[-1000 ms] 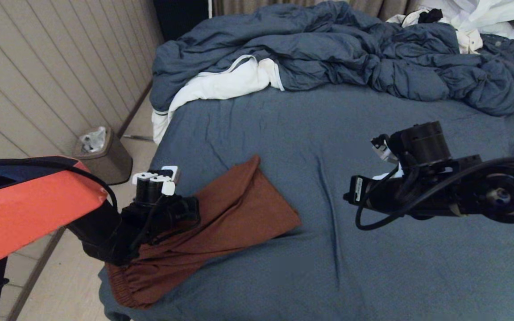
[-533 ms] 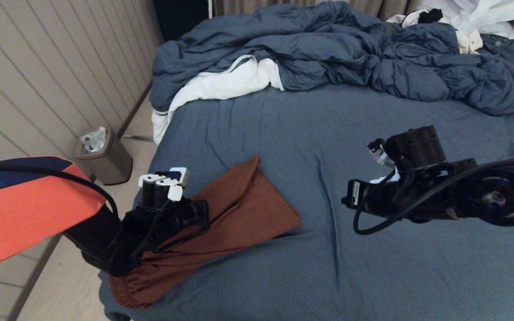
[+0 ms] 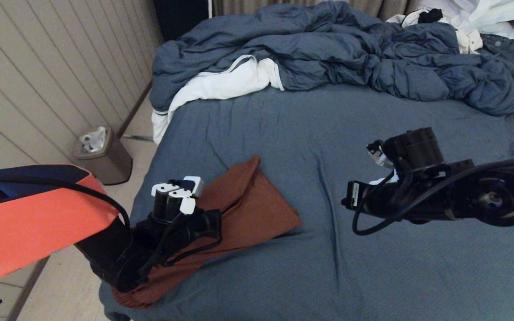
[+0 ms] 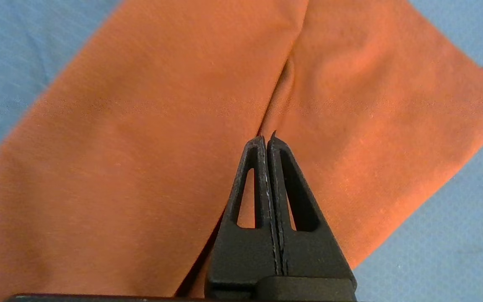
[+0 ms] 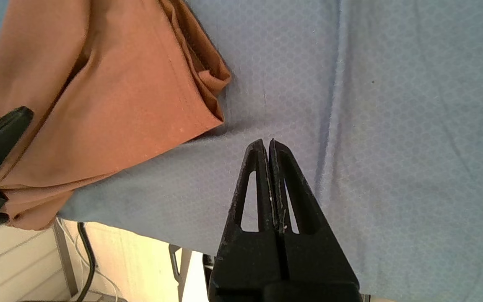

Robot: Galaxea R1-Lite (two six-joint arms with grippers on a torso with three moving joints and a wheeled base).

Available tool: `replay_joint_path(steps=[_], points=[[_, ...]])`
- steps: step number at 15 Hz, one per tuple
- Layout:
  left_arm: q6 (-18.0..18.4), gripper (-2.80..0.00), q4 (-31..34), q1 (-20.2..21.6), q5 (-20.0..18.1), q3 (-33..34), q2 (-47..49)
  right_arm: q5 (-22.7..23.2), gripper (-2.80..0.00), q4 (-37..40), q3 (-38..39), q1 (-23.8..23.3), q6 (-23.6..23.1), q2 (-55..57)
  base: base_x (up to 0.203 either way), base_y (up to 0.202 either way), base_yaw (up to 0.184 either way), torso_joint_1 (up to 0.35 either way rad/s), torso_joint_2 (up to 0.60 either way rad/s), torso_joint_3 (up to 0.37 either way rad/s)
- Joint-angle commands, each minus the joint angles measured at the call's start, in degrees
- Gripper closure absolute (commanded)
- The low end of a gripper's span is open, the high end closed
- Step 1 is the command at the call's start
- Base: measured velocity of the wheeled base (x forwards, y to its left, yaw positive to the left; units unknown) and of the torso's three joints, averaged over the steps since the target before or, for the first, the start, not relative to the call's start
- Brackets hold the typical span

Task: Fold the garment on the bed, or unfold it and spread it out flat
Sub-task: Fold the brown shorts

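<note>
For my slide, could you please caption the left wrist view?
Left gripper, shut and empty, poised over the folded rust-brown shorts on the blue bed sheet.

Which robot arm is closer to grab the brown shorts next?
The left. Its gripper hovers right over the shorts, fingers shut on nothing. The right gripper hangs over bare bed sheet, beside the shorts.

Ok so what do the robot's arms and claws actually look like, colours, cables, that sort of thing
The left arm has an orange shell edged dark navy, ending in a black wrist with white connector plugs and a looping black cable. The right arm is all black, with round joint housings, a small white label and a hanging black cable. The left claw and right claw are matte black, tapered fingers with triangular cut-outs.
</note>
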Motion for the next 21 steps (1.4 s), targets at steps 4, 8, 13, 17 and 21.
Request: replay_joint_path(steps=[4, 8, 13, 17, 21], points=[[-0.02, 0.00, -1.40, 2.21, -0.15, -1.68, 5.06, 0.10, 0.00, -0.09, 0.37, 0.10, 0.14, 1.45, 0.000, 0.000, 0.000, 0.000, 0.00, 0.000], [-0.02, 0.00, -2.14, 2.55, -0.06, -1.41, 5.61, 0.10, 0.00, -0.09, 0.46, 0.19, 0.14, 1.88, 0.000, 0.000, 0.000, 0.000, 0.00, 0.000], [-0.11, 0.00, -1.97, 6.49, 0.61, -4.88, 7.09, 0.10, 0.00, -0.09, 0.63, 0.53, 0.14, 1.97, 0.000, 0.000, 0.000, 0.000, 0.00, 0.000], [-1.45, 0.00, -2.22, 9.69, 4.26, -8.58, 7.43, 0.09, 0.00, -0.09, 0.73, 0.73, 0.14, 1.89, 0.000, 0.000, 0.000, 0.000, 0.00, 0.000], [-5.19, 0.00, -1.65, 11.01, 7.60, -10.65, 5.36, 0.01, 0.00, -0.09, 0.81, 1.51, 0.14, 2.15, 0.000, 0.000, 0.000, 0.000, 0.00, 0.000]])
